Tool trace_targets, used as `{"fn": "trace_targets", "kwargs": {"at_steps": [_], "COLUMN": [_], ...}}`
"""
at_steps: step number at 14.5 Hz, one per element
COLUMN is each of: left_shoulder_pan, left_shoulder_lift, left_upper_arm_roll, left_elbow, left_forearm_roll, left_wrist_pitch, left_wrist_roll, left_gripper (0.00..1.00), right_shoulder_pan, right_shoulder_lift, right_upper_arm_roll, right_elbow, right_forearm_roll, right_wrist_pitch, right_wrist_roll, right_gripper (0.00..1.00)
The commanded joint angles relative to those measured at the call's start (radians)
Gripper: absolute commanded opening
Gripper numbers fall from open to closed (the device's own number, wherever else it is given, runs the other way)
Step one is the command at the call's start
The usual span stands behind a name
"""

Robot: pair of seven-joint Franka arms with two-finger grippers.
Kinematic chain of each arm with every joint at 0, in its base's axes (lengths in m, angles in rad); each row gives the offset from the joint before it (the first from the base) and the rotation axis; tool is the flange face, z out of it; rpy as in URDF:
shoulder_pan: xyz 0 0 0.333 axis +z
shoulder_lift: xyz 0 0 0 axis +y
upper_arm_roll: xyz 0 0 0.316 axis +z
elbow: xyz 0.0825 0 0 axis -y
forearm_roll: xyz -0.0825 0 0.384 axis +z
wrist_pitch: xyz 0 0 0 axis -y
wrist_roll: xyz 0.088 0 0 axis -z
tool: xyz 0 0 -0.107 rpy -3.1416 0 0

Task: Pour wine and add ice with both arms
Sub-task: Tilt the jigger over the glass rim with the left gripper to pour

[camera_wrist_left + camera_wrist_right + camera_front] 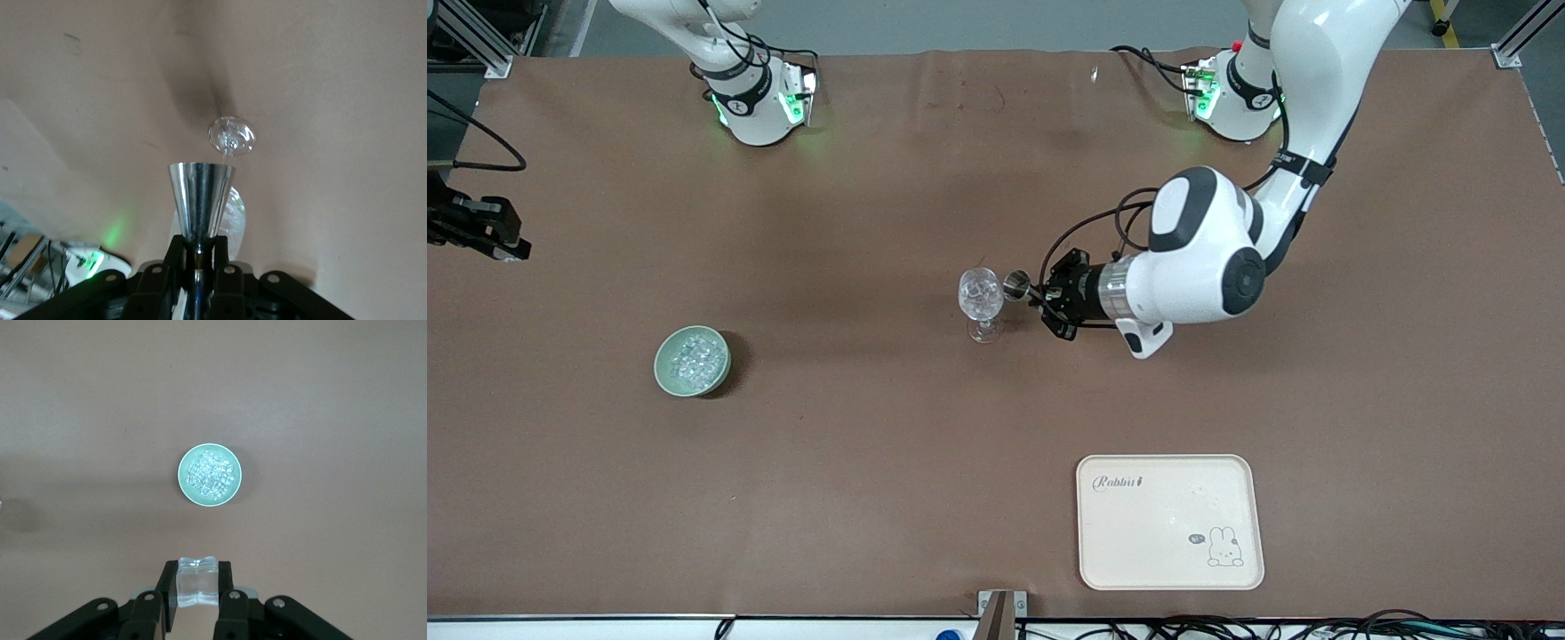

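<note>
A clear wine glass [980,300] with glittering ice in its bowl stands mid-table. My left gripper [1040,298] is shut on the stem of a steel jigger [1016,285], which lies tipped on its side with its mouth at the glass rim. In the left wrist view the jigger [200,197] points at the glass [231,135]. My right gripper [197,577] is shut on one clear ice cube [197,585], high over the table beside the pale green bowl [181,477] full of ice [210,473]. The bowl [660,369] sits toward the right arm's end.
A cream tray [1169,520] with a rabbit drawing lies near the front edge, toward the left arm's end. The brown table cover has bare room all round the glass and the bowl. Both arm bases stand along the table's back edge.
</note>
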Motion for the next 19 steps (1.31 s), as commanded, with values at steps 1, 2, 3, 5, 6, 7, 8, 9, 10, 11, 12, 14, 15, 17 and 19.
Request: {"fn": "trace_targets", "kwargs": {"at_steps": [1, 2, 3, 5, 6, 7, 8, 9, 10, 11, 12, 14, 15, 17, 19], "left_shoulder_pan": [-0.032, -0.046, -0.072, -0.084, -0.097, -0.109, -0.112, -0.112, -0.121, -0.133, -0.135, -0.141, -0.147, -0.150, -0.164], "left_shoulder_lift": [-0.016, -0.016, -0.016, -0.014, -0.013, -0.008, -0.007, -0.007, -0.005, -0.005, -0.005, -0.005, -0.003, 0.010, 0.024], "left_upper_arm_roll": [0.007, 0.007, 0.008, 0.008, 0.007, 0.008, 0.008, 0.007, 0.008, 0.016, 0.017, 0.016, 0.014, 0.013, 0.014], "left_elbow": [0.017, 0.019, 0.019, 0.020, 0.031, 0.042, 0.045, 0.045, 0.046, 0.046, 0.046, 0.046, 0.046, 0.063, 0.085], "left_forearm_roll": [0.083, 0.094, 0.111, 0.167, 0.196, 0.219, 0.236, 0.249, 0.252, 0.252, 0.253, 0.297, 0.330, 0.374, 0.404], "left_wrist_pitch": [0.004, 0.006, 0.008, 0.011, 0.011, 0.011, 0.011, 0.011, 0.011, 0.011, 0.012, 0.012, 0.012, 0.012, 0.012], "left_wrist_roll": [-0.090, -0.105, -0.116, -0.156, -0.177, -0.196, -0.217, -0.229, -0.239, -0.243, -0.243, -0.262, -0.289, -0.329, -0.361], "left_gripper": [0.01, 0.01, 0.01, 0.00, 0.00, 0.00, 0.01, 0.00, 0.00, 0.00, 0.00, 0.00, 0.00, 0.00, 0.00], "right_shoulder_pan": [-0.010, -0.008, -0.007, -0.007, -0.005, -0.005, -0.005, -0.005, -0.004, -0.003, -0.002, -0.002, -0.002, -0.003, -0.003], "right_shoulder_lift": [-0.027, -0.026, -0.026, -0.026, -0.026, -0.026, -0.027, -0.026, -0.026, -0.026, -0.026, -0.026, -0.027, -0.029, -0.029], "right_upper_arm_roll": [0.007, 0.009, 0.009, 0.010, 0.010, 0.010, 0.010, 0.010, 0.012, 0.012, 0.013, 0.013, 0.013, 0.013, 0.013], "right_elbow": [-0.031, -0.031, -0.031, -0.029, -0.029, -0.028, -0.026, -0.026, -0.026, -0.026, -0.031, -0.031, -0.031, -0.031, -0.031], "right_forearm_roll": [0.013, 0.013, 0.013, 0.013, 0.013, 0.013, 0.013, 0.013, 0.013, 0.013, 0.013, 0.013, 0.013, 0.013, 0.012], "right_wrist_pitch": [0.006, 0.008, 0.009, 0.012, 0.009, 0.009, 0.009, 0.008, 0.008, 0.009, 0.008, 0.008, 0.008, 0.006, 0.008], "right_wrist_roll": [-0.006, -0.006, -0.006, -0.006, -0.006, -0.006, -0.006, -0.006, -0.006, -0.006, -0.005, -0.006, -0.005, -0.006, -0.006], "right_gripper": [0.02, 0.02, 0.03, 0.03, 0.03, 0.03, 0.03, 0.03, 0.03, 0.03, 0.03, 0.03, 0.03, 0.03, 0.03]}}
